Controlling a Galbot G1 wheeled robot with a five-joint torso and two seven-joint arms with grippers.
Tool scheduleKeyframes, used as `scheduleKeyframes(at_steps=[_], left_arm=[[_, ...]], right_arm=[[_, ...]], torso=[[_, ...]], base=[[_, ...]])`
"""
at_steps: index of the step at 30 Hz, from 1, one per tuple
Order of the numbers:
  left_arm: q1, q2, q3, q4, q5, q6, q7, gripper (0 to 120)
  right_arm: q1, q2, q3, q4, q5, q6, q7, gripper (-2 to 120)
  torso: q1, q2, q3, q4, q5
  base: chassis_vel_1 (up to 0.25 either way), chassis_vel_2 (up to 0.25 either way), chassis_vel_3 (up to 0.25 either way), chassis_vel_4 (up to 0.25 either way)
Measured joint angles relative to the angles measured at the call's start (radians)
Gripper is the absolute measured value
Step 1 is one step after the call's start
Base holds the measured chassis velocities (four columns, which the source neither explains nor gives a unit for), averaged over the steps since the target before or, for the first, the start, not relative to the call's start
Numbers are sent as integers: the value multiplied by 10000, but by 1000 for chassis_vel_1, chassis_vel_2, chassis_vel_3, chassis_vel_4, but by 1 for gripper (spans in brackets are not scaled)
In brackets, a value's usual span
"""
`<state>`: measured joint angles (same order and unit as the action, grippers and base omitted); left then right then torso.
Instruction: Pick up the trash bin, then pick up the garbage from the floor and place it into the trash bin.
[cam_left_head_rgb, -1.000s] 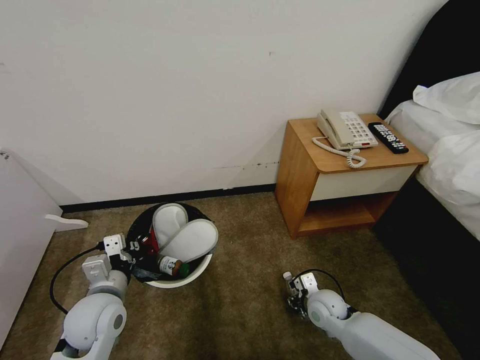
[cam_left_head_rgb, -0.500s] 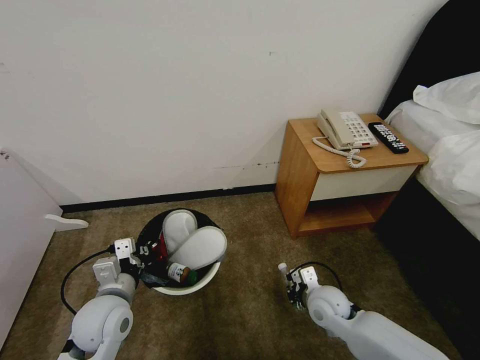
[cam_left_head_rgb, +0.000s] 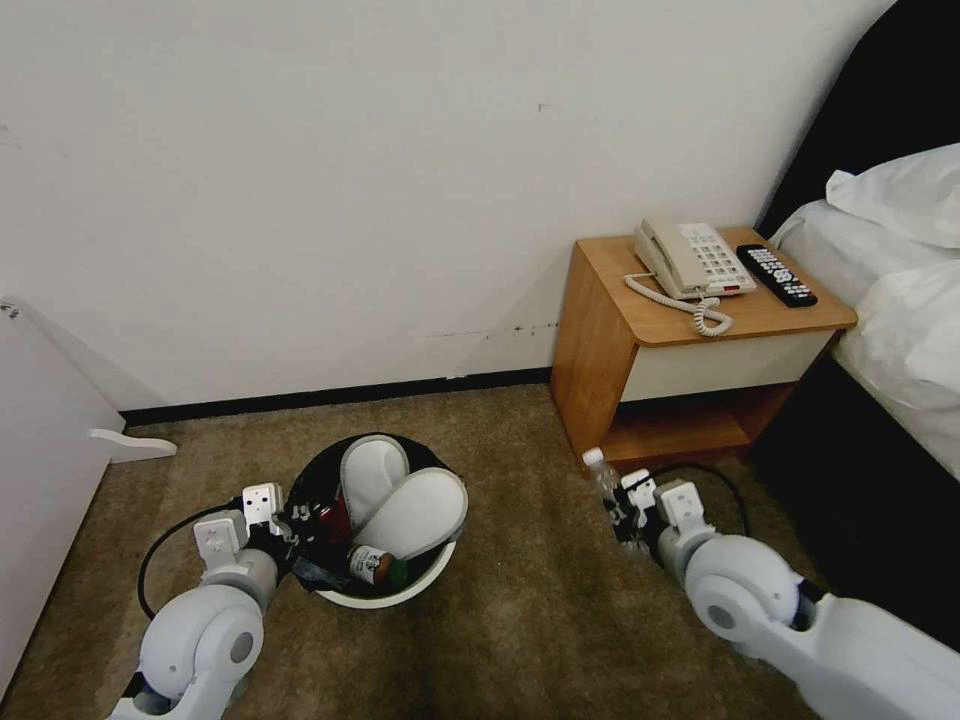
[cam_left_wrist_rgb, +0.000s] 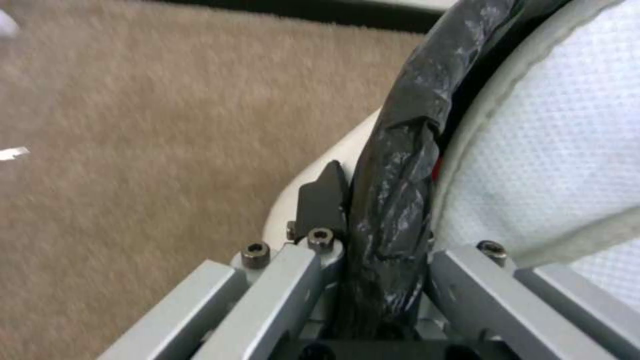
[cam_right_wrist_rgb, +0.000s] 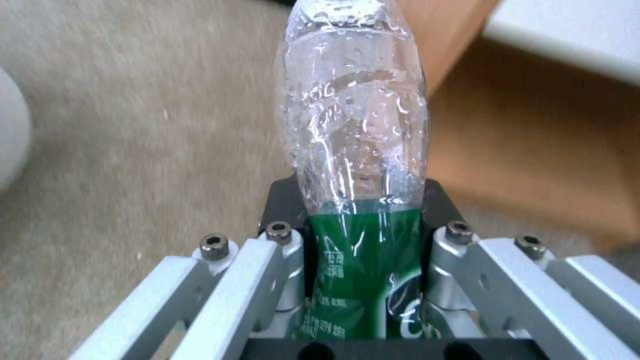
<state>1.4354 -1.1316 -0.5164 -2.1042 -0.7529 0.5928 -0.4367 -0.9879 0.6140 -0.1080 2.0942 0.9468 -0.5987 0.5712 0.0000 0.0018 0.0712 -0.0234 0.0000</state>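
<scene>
L arm reaches forward and low on the robot's left, elbow bent, left gripper at the near-left rim of the bin; in the L wrist view its jaws are narrow, clamped on the rim w/ the black bag pinched between them, one finger outside the white wall, the other inside. R arm stretches forward on the right, wrist near the nightstand; right gripper holds 1 clear bottle w/ green label, jaws closed narrow on the label part, cap end pointing away toward the nightstand's lower shelf. Bin is held up off the carpet, between the two arms, near the wall. Inside it: 2 white slippers leaning side by side, 1 small bottle w/ white label, something red by the rim, too small to tell. On the nightstand: 1 phone, 1 remote.
</scene>
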Motion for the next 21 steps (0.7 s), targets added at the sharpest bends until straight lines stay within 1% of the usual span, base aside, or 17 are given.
scheduleKeyframes(at_steps=[1, 2, 3, 4, 5, 7, 8, 9, 11, 12, 13, 14, 16, 17, 18, 20, 21], left_arm=[[-24, 36, 48, -29, -187, 81, -101, 4], [-24, 36, 48, -29, -187, 81, -101, 4], [-61, 76, 115, -41, -391, 179, -213, 4], [-112, 113, 184, -52, -528, 242, -284, 4], [-112, 113, 184, -52, -528, 242, -284, 4], [-191, 169, 325, -117, -945, 394, -571, 4], [-216, 189, 398, -149, -1127, 452, -671, 4], [-216, 189, 398, -149, -1127, 452, -671, 4], [-365, 215, 730, -245, -1684, 627, -1056, 4], [-365, 215, 730, -245, -1684, 627, -1056, 4], [-453, 204, 863, -314, -2079, 721, -1368, 4], [-453, 204, 863, -314, -2079, 721, -1368, 4], [-593, 141, 1069, -487, -2819, 869, -1875, 4], [-593, 141, 1069, -487, -2819, 869, -1875, 4], [-636, 104, 1128, -572, -2985, 901, -2009, 4], [-693, 56, 1180, -653, -3160, 935, -2202, 4], [-693, 56, 1180, -653, -3160, 935, -2202, 4]], right_arm=[[96, -148, 51, 233, -108, 90, -32, 22], [96, -148, 51, 233, -108, 90, -32, 22], [198, -309, 67, 475, -356, 199, -133, 22], [301, -472, 119, 689, -764, 364, -310, 22], [301, -472, 119, 689, -764, 364, -310, 22], [449, -719, 295, 990, -1520, 633, -649, 22], [506, -797, 384, 1102, -1655, 730, -708, 22], [506, -797, 384, 1102, -1655, 730, -708, 22], [697, -1109, 750, 1561, -1737, 1120, -935, 22], [697, -1109, 750, 1561, -1737, 1120, -935, 22], [765, -1230, 857, 1707, -1737, 1328, -1073, 22], [765, -1230, 857, 1707, -1737, 1328, -1073, 22], [893, -1395, 926, 1912, -1745, 1704, -1380, 22], [893, -1395, 926, 1912, -1745, 1704, -1380, 22], [999, -1405, 909, 1992, -1747, 1898, -1580, 22], [1182, -1378, 826, 2105, -1746, 2139, -1911, 22], [1182, -1378, 826, 2105, -1746, 2139, -1911, 22]], torso=[[0, 0, 1, 0, -4], [0, 0, 1, 0, -4], [0, -1, 1, 0, 2], [0, -1, 1, -2, 0], [0, -1, 1, -2, 0], [0, -1, 1, -1, 4], [1, -1, 1, 0, 2], [1, -1, 1, 0, 2], [0, -1, 1, -3, 0], [0, -1, 1, -3, 0], [0, -1, 1, -1, 1], [0, -1, 1, -1, 1], [0, 0, 1, -3, -1], [0, 0, 1, -3, -1], [0, 0, 0, -5, 1], [0, -1, 1, -1, 1], [0, -1, 1, -1, 1]], base=[[0, 0, 0, 0], [0, 0, 0, 0], [0, 0, 0, 0], [0, 0, 0, 0], [0, 0, 0, 0], [0, 0, 0, 0], [0, 0, 0, 0], [0, 0, 0, 0], [0, 0, 0, 0], [0, 0, 0, 0], [0, 0, 0, 0], [0, 0, 0, 0], [0, 0, 0, 0], [0, 0, 0, 0], [0, 0, 0, 0], [0, 0, 0, 0], [0, 0, 0, 0]])
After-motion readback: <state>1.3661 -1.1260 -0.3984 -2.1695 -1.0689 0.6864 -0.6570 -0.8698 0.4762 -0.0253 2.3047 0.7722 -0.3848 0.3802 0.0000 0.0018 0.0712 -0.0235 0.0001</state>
